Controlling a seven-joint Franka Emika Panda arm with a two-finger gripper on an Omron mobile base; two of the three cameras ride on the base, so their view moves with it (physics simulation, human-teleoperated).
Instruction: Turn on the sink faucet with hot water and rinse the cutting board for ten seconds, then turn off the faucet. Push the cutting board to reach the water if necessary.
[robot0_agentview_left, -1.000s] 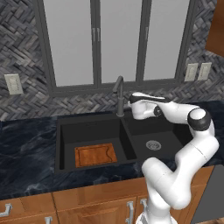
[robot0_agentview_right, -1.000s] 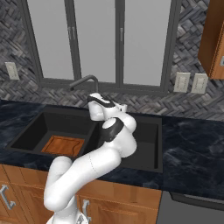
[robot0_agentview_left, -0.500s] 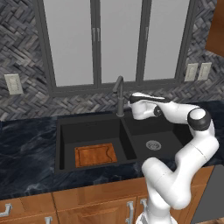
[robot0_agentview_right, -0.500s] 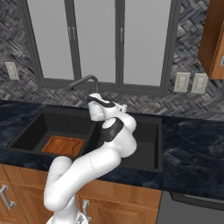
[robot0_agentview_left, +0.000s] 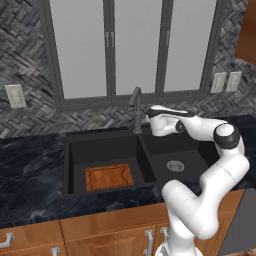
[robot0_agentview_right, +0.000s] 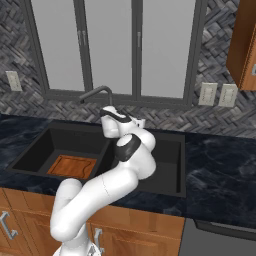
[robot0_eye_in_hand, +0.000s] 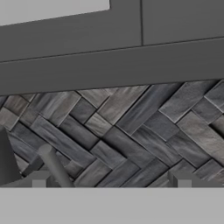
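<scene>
The dark grey sink faucet (robot0_agentview_left: 136, 106) stands behind the divider of the black double sink (robot0_agentview_left: 75, 150). My gripper (robot0_agentview_left: 150, 116) hovers just right of the faucet post at lever height and is open, holding nothing. In the hand view the small lever (robot0_eye_in_hand: 53, 166) rises just inside the left fingertip (robot0_eye_in_hand: 38, 180), with the faucet post (robot0_eye_in_hand: 6, 159) at the left edge. The reddish-brown cutting board (robot0_agentview_left: 109, 177) lies flat on the floor of the left basin, also seen from the right (robot0_agentview_right: 74, 166). Water is out of view at the spout (robot0_agentview_right: 92, 93).
A round metal drain (robot0_agentview_left: 174, 165) sits in the right basin. Herringbone tile (robot0_eye_in_hand: 144, 127) and a window frame (robot0_eye_in_hand: 109, 65) stand close behind the faucet. Dark marble counter (robot0_agentview_left: 30, 175) flanks the sink. Outlets (robot0_agentview_right: 217, 95) hang on the wall to the right.
</scene>
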